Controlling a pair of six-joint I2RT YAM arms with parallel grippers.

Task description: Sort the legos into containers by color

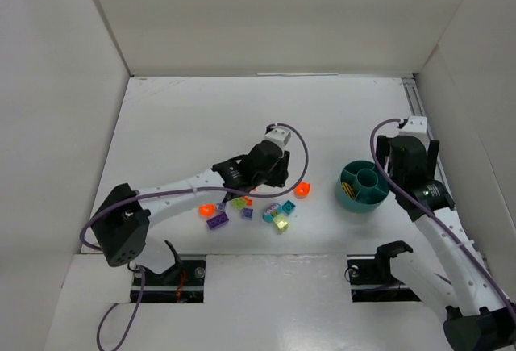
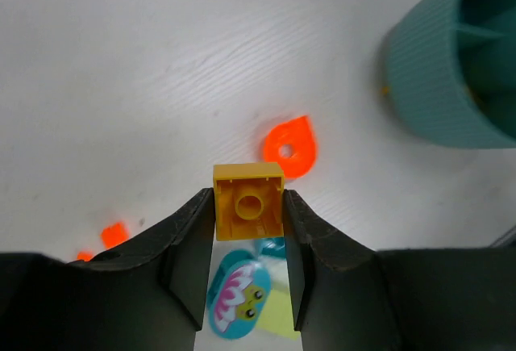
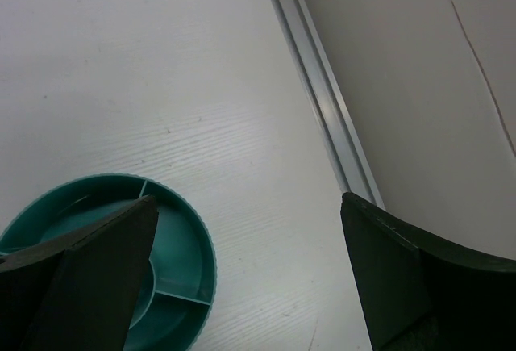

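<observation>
Brick first: the yellow brick (image 2: 248,192) is pinched square between my left fingers (image 2: 187,242), its ringed face toward the wrist camera. It sits over the loose pile and apart from the bowl (image 2: 427,68); it has clearly cleared the bench (image 1: 201,125). Just beyond it lies an orange teardrop piece (image 2: 290,148), and below my fingers a teal flower piece (image 2: 239,298). Around these, a purple brick (image 1: 217,221), a lime brick (image 1: 280,222) and several more small pieces are scattered on the bench, none of them sorted. The bowl's compartments, as far as my right wrist view shows them, look bare, but yellow pieces already lie in one. So I judge the job under way: one piece grasped, the rest of the pile left to carry over. My right fingers (image 3: 97,262) are spread wide with nothing between them, hovering high and to the side of the bowl.
</observation>
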